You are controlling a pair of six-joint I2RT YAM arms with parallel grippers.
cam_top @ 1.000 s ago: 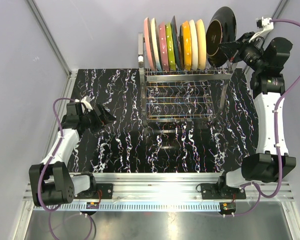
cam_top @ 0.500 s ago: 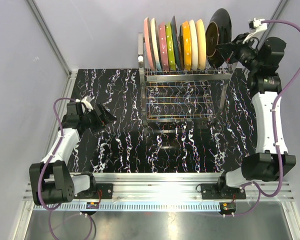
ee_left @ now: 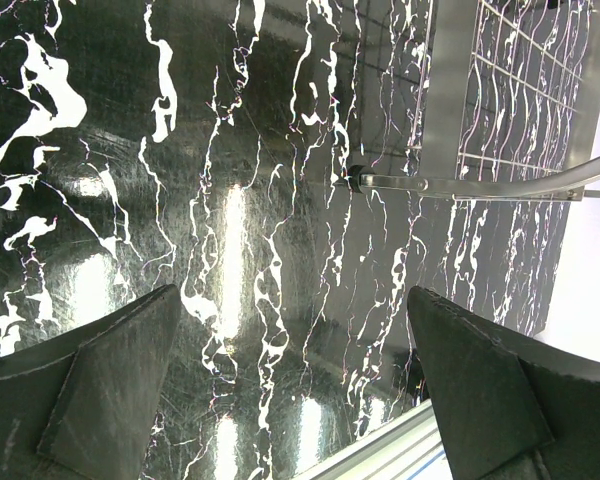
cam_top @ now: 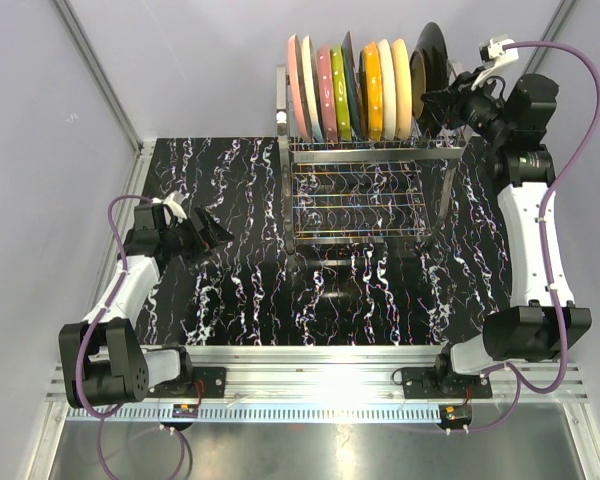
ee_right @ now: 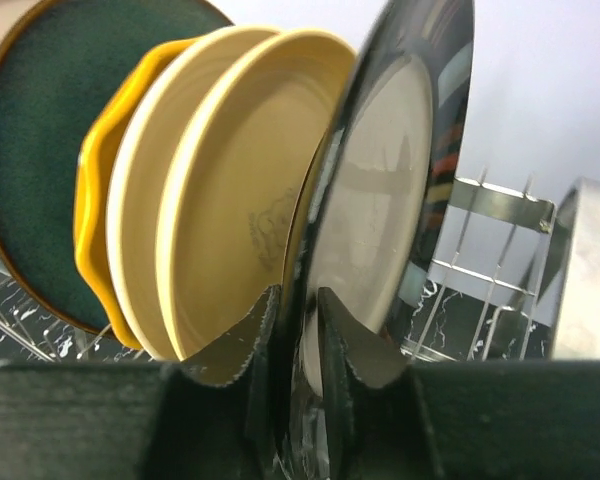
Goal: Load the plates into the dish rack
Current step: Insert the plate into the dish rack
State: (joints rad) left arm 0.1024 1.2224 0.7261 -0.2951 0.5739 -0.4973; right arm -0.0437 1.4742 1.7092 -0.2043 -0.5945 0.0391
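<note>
Plates [cam_top: 365, 85] — all on edge in one row along the upper tier of the dish rack [cam_top: 365, 195], which stands at the far side of the desk [cam_top: 230, 300], right of centre. Order from the left in the top view: pink, pale blue, dotted pink, green, teal, orange, two cream, then the black-rimmed plate [cam_top: 428, 65] at the right end. That last one is turned a little more face-on to the top camera than the rest; it has a glossy dark rim and a black centre. It sits just beside the nearer cream plate [ee_right: 230, 220].

Right gripper [cam_top: 442, 100] reaches in from the right at plate height. In the wrist view its jaws sit close on either side of the black-rimmed plate's lower rim, with one fingertip [ee_right: 225, 350] on the cream-plate side and the other on the face side. Whether they press the rim or only flank it cannot be told.

Left gripper [cam_top: 210, 232] — low over the desk's left half, well apart from the rack, jaws spread wide over the marbled surface.
</note>
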